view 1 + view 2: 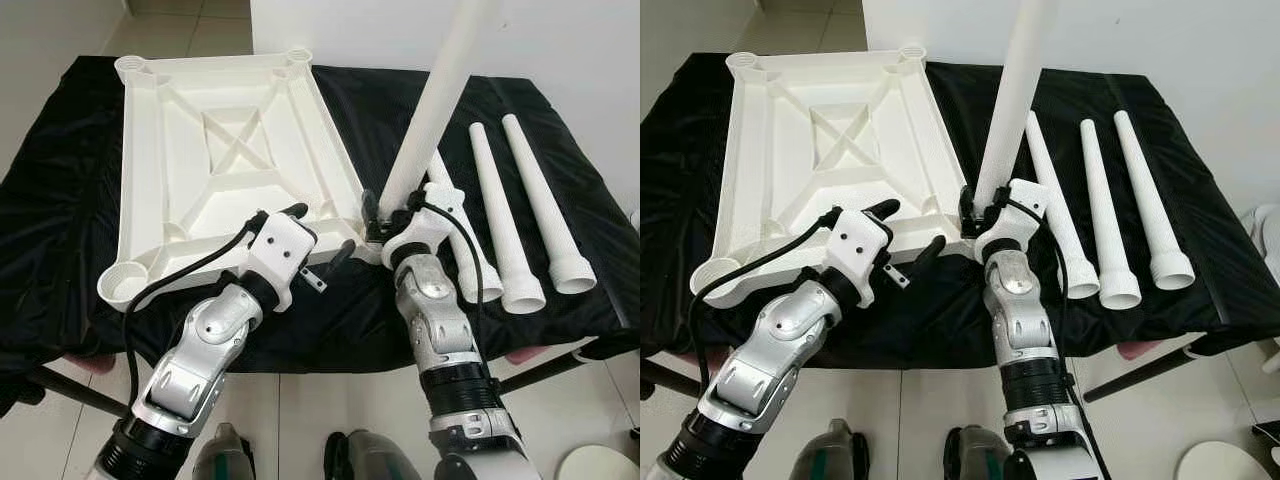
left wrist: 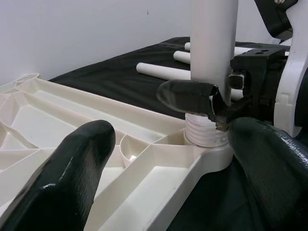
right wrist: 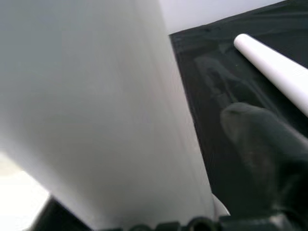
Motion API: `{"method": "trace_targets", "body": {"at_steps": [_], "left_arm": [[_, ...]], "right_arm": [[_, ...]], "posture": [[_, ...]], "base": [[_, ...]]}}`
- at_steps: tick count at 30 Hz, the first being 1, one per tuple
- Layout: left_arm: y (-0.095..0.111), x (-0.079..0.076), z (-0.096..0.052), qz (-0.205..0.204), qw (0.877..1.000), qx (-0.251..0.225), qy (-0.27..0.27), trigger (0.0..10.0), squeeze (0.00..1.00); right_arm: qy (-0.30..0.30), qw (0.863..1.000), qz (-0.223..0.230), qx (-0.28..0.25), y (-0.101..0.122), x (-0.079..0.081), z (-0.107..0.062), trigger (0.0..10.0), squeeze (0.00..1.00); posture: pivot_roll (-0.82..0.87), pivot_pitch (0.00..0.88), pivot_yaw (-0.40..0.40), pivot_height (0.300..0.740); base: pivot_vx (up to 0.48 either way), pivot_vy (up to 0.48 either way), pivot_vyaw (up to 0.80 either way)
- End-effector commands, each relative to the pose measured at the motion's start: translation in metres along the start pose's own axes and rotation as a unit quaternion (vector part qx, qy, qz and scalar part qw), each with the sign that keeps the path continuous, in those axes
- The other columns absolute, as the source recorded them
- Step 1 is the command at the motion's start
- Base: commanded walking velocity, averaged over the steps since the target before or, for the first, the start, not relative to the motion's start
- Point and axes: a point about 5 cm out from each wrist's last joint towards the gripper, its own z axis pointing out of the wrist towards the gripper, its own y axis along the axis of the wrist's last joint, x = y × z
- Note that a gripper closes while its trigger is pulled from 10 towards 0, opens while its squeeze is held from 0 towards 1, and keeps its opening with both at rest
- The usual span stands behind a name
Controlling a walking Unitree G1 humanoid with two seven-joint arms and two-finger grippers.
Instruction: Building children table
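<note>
The right hand [image 1: 385, 215] is open around the upright leg [image 1: 425, 115] low down, its long axis standing vertical with its threaded end seated in the near-right corner socket [image 2: 204, 144] of the upturned tabletop [image 1: 230, 150] on the desk [image 1: 60, 200]; the left hand [image 1: 320, 235] is hovering open just beside, bracing nothing

A low table draped in black cloth [image 1: 60, 230] stands on a pale tiled floor [image 1: 165, 30], its dark legs [image 1: 75, 392] angling out near. A plain white wall [image 1: 560, 40] rises behind it, far right
</note>
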Motion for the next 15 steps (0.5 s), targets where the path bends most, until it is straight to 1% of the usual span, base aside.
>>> {"method": "trace_targets", "body": {"at_steps": [1, 2, 5, 6, 7, 8, 9, 11, 12, 13, 14, 15], "left_arm": [[0.0013, -0.0059, 0.0009, 0.000, 0.999, -0.002, -0.036, 10.0, 0.00], [0.0013, -0.0065, 0.0011, 0.000, 0.999, -0.003, -0.037, 10.0, 0.00], [0.0013, -0.0069, 0.0013, -0.001, 0.999, -0.003, -0.037, 10.0, 0.00], [0.0012, -0.0073, 0.0017, -0.001, 0.999, -0.003, -0.037, 10.0, 0.00], [0.0012, -0.0079, 0.0024, -0.001, 0.999, -0.004, -0.038, 10.0, 0.00], [0.0012, -0.0079, 0.0024, -0.001, 0.999, -0.004, -0.038, 10.0, 0.00], [0.0012, -0.0079, 0.0027, -0.001, 0.999, -0.005, -0.037, 10.0, 0.00], [0.0017, -0.0077, 0.0036, -0.001, 0.999, -0.006, -0.037, 10.0, 0.00], [0.0017, -0.0077, 0.0036, -0.001, 0.999, -0.006, -0.037, 10.0, 0.00], [0.0018, -0.0076, 0.0039, -0.001, 0.999, -0.007, -0.037, 10.0, 0.00], [0.0020, -0.0073, 0.0043, -0.001, 0.999, -0.007, -0.037, 10.0, 0.00], [0.0020, -0.0073, 0.0043, -0.001, 0.999, -0.007, -0.037, 10.0, 0.00]], "right_arm": [[0.013, 1.000, 0.005, 0.002, 0.0002, -0.0011, -0.0002, 10.0, 1.00], [0.033, 0.999, 0.005, 0.004, 0.0009, -0.0013, 0.0003, 10.0, 1.00], [0.044, 0.999, 0.004, 0.006, 0.0015, -0.0011, 0.0003, 10.0, 1.00], [0.075, 0.997, 0.001, 0.012, 0.0015, -0.0006, 0.0006, 10.0, 0.00], [0.122, 0.992, 0.001, 0.022, 0.0013, -0.0011, 0.0007, 10.0, 0.00], [0.122, 0.992, 0.001, 0.022, 0.0013, -0.0011, 0.0007, 10.0, 0.00], [0.139, 0.990, 0.005, 0.025, 0.0012, -0.0015, 0.0009, 10.0, 0.00], [0.184, 0.982, -0.012, 0.027, 0.0017, -0.0063, 0.0032, 10.0, 0.00], [0.184, 0.982, -0.012, 0.027, 0.0017, -0.0063, 0.0032, 10.0, 0.00], [0.195, 0.980, -0.020, 0.027, 0.0019, -0.0083, 0.0039, 10.0, 0.00], [0.221, 0.974, -0.037, 0.025, 0.0016, -0.0098, 0.0041, 10.0, 0.00], [0.221, 0.974, -0.037, 0.025, 0.0016, -0.0098, 0.0041, 10.0, 0.00]], "posture": [[-0.06, 0.032, -0.041, 0.740], [-0.06, 0.032, -0.044, 0.740], [-0.06, 0.032, -0.044, 0.740], [-0.06, 0.028, -0.045, 0.740], [-0.06, 0.027, -0.047, 0.740], [-0.06, 0.027, -0.047, 0.740], [-0.06, 0.027, -0.047, 0.740], [-0.06, 0.020, -0.047, 0.740], [-0.06, 0.020, -0.047, 0.740], [-0.06, 0.020, -0.047, 0.740], [-0.06, 0.016, -0.044, 0.740], [-0.06, 0.016, -0.044, 0.740]], "base": [[0.000, 0.000, 0.00], [0.000, 0.000, 0.00], [0.000, 0.000, 0.00], [0.000, 0.000, 0.00], [0.000, 0.000, 0.00], [0.000, 0.000, 0.00], [0.000, 0.000, 0.00], [0.000, 0.000, 0.00], [0.000, 0.000, 0.00], [0.000, 0.000, 0.00], [0.000, 0.000, 0.00], [0.000, 0.000, 0.00]]}}
